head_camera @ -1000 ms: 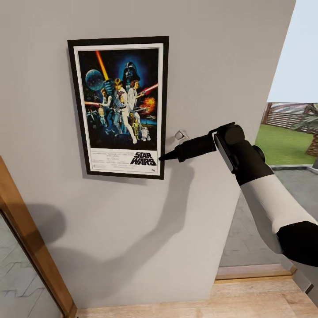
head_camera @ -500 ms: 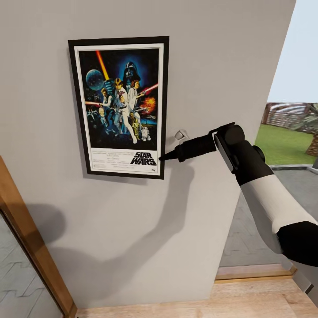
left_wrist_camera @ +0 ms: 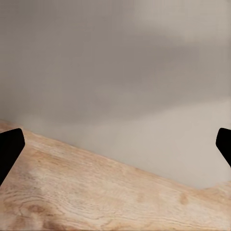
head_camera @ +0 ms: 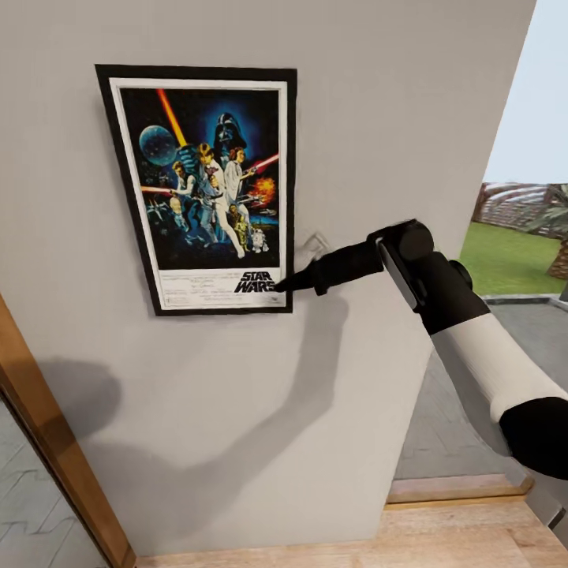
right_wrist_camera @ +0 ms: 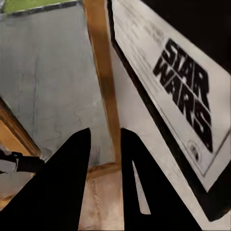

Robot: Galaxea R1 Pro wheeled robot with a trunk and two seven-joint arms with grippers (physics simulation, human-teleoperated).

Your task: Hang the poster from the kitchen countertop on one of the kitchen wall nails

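The poster, a framed Star Wars print, stands upright against the pale grey wall. My right gripper reaches in from the right. Its dark fingers are close together at the poster's lower right corner by the title lettering, with nothing between them. In the right wrist view the fingers leave a narrow gap, with the poster right beside them. My left gripper is open over wooden floor and wall, holding nothing. A wall nail shows just right of the poster. The kitchen countertop is out of view.
A wooden door frame runs up the lower left. The wall ends at the right, where an opening shows grey paving and a lawn. Wooden floor lies at the wall's foot.
The view has shifted a little. The poster's upper left corner has swung left, so it looks wider. My right gripper has edged left at the lower right corner.
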